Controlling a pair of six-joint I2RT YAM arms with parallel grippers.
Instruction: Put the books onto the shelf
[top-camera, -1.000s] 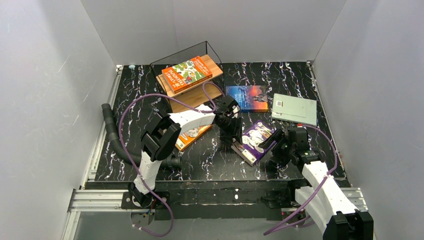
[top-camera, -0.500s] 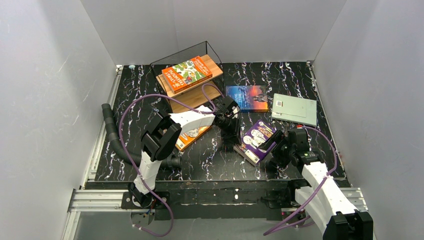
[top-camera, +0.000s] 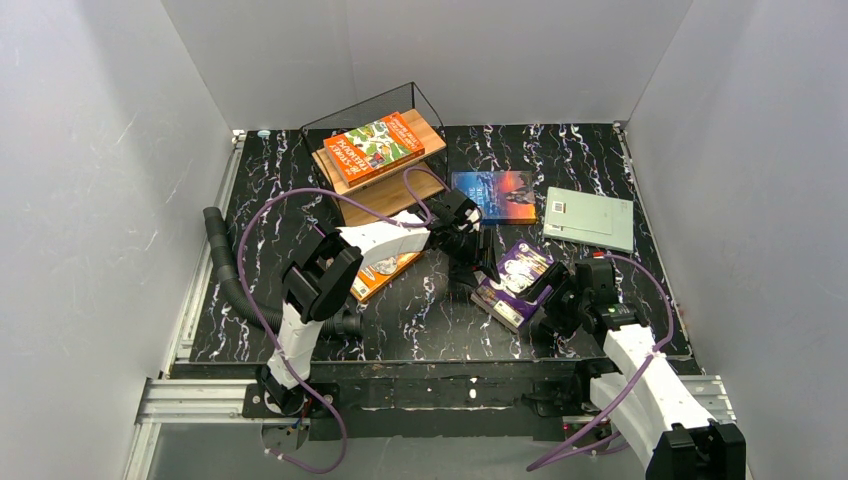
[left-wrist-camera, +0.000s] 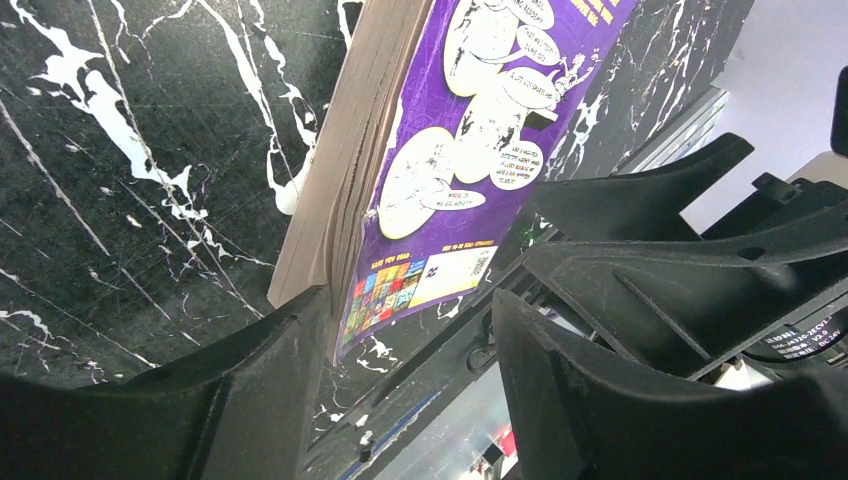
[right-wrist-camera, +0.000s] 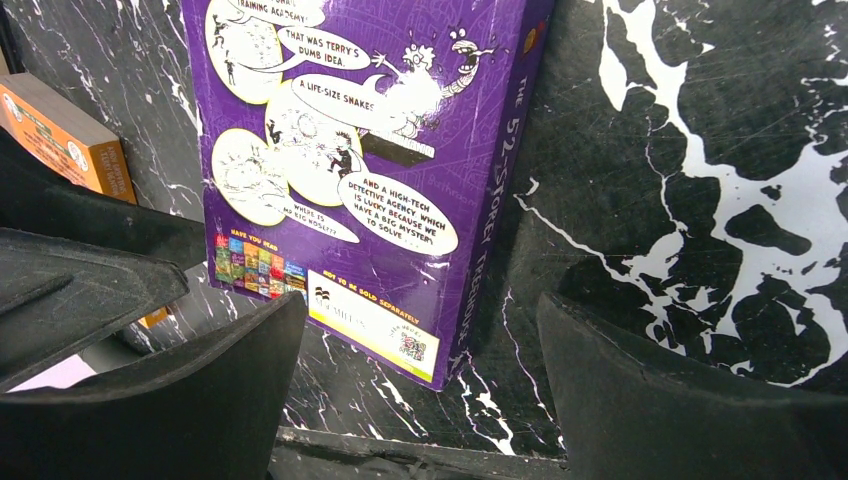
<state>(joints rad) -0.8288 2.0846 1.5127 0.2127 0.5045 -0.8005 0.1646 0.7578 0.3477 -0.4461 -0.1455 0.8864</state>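
Five books show. The red-green book (top-camera: 375, 147) lies on the shelf (top-camera: 392, 198), on its top board; the orange book (top-camera: 378, 272) lies on the table (top-camera: 400, 322) before it. My left gripper (top-camera: 487, 264) straddles a corner of the purple book (top-camera: 515, 280), fingers spread; my right gripper (top-camera: 553, 290), fingers spread wide, flanks its opposite corner. Behind lie the blue book (top-camera: 495, 195) and, rightmost, the grey book (top-camera: 590, 218).

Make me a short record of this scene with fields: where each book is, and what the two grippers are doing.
on shelf: red-green book, flat on the top board
on table: orange book, partly under the left arm; blue book; grey book; purple book
left gripper: open, jaws either side of the purple book's corner
right gripper: open wide at the purple book's near end
books not yet shelved: four
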